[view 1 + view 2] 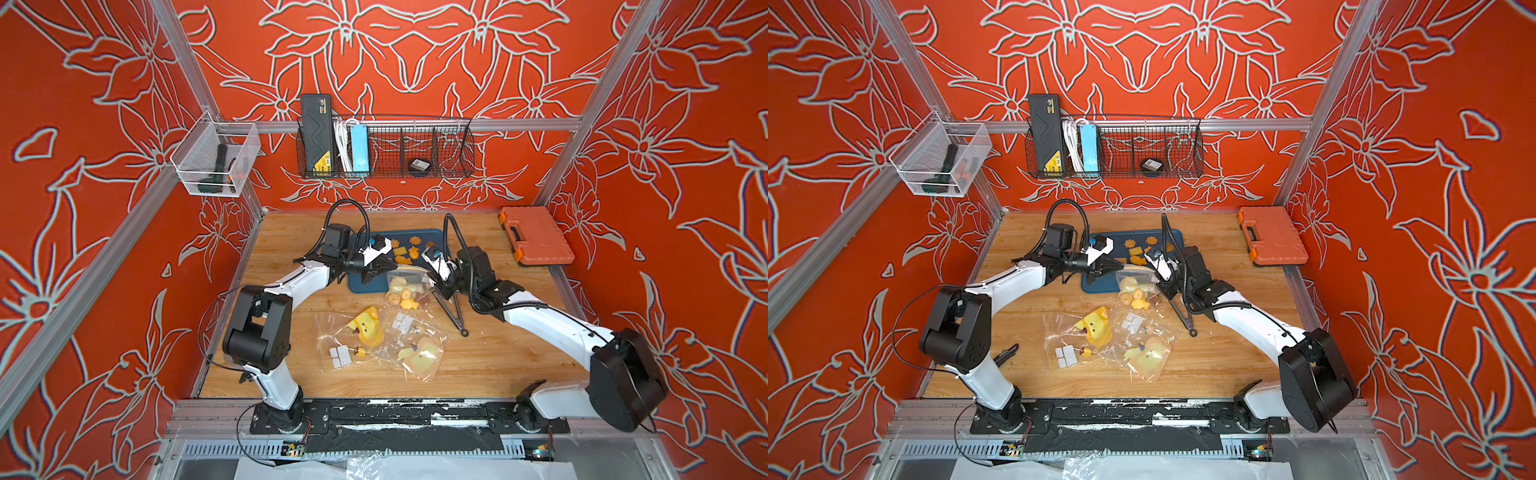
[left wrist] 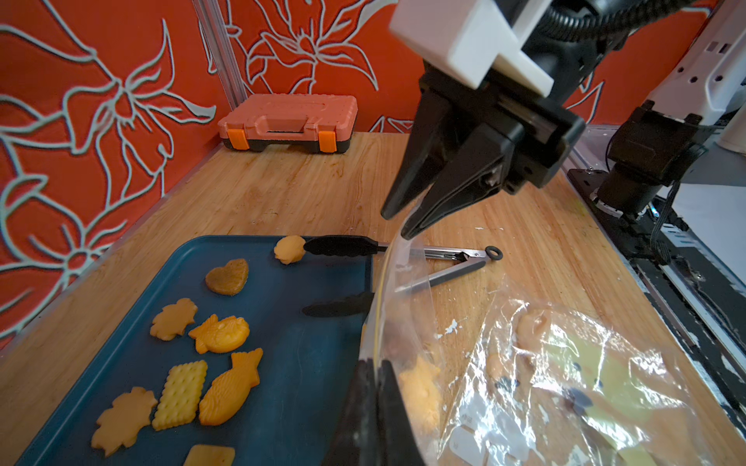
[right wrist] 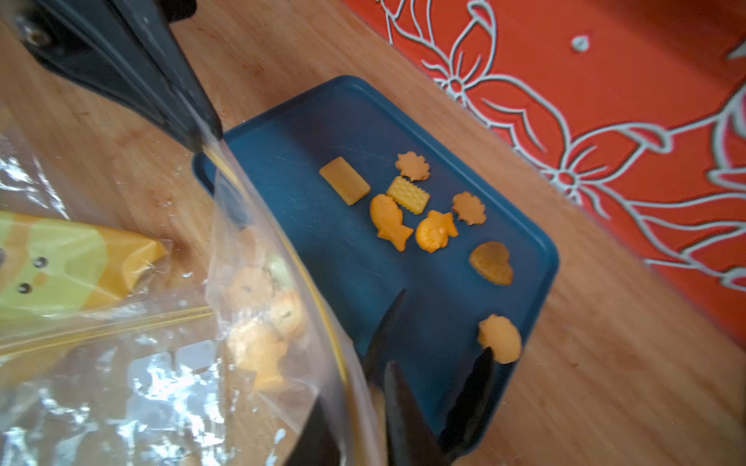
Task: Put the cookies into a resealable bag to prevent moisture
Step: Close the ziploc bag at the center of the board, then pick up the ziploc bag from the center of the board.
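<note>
Plastic rim is stretching between left gripper [image 2: 375, 367] and right gripper [image 2: 396, 224], both clamped on the resealable bag [image 2: 565, 363], cookies [image 2: 420, 387] inside below their fingers [image 2: 444, 189]. We are flagging slippage: uneven pulling could collapse its mouth.

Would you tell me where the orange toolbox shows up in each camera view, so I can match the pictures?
Top views: the orange toolbox sits at the far right corner of the table in both.
Left wrist: against the wall, beyond the blue tray.
Right wrist: not in view.
Shared landmark: the blue tray, visible in all four.
</note>
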Motion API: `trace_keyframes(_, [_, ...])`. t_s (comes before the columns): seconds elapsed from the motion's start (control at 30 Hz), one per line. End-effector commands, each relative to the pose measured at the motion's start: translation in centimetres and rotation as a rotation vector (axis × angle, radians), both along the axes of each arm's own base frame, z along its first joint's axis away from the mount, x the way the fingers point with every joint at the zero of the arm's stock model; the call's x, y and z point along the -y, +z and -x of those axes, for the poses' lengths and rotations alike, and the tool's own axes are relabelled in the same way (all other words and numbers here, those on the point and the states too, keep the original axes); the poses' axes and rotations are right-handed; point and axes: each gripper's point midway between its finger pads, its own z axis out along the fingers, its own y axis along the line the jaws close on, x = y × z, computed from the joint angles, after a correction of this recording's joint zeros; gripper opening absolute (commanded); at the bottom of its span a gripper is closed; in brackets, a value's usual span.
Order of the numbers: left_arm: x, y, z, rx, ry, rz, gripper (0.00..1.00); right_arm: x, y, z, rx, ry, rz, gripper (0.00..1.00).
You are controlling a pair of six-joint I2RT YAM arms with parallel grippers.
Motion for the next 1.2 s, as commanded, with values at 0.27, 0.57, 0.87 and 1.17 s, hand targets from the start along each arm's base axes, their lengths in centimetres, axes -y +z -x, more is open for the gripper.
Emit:
trace_keyframes(0.27, [-0.4, 1.2, 0.2, 0.025, -0.007, 0.012, 0.00, 1.7, 1.5, 0.3, 0.072, -0.064, -0.016, 0.47])
trace_keyframes(0.57, [-0.3, 1.5, 0.2, 0.027, -0.015, 0.023, 0.00, -2.2, 1.9, 1.7, -0.056, 0.168, -0.032, 0.58])
trace_keyframes(0.87, [-0.3, 1.3, 0.2, 0.019, -0.015, 0.022, 0.00, -4.5, 1.3, 0.6, -0.122, 0.264, -0.004, 0.52])
trace_keyframes(1.17, [-0.5, 2.5, 0.0, 0.020, 0.015, 0.041, 0.27, -5.4, 1.6, -0.1, -0.128, 0.262, -0.011, 0.02])
